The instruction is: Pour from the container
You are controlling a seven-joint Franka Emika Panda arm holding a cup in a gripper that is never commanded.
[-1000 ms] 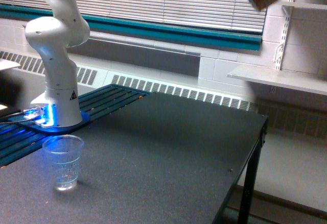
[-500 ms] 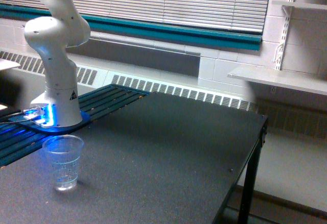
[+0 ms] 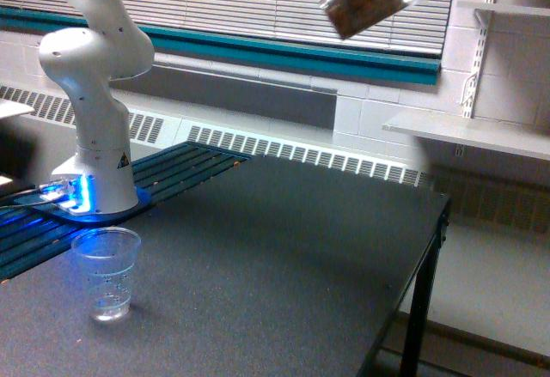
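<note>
The arm's base (image 3: 94, 162) stands at the table's (image 3: 284, 257) far corner, on the exterior view's left. In front of it — near the table's front edge — sits a small cup (image 3: 106, 272). The container (image 3: 365, 3) hangs tilted, high above the table — toward the right. Shelves (image 3: 468, 132) lie further right, beyond the table.

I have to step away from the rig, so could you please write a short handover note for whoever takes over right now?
Pincer: out of view above the frame's top edge; grip not visible.
Container: high in the air at the top of the exterior view, tilted, brown bits inside.
Small clear cup: upright on the table near the robot base, far from the container, looks empty.
Done: container lifted.
Left: carry it over the cup and pour.
</note>
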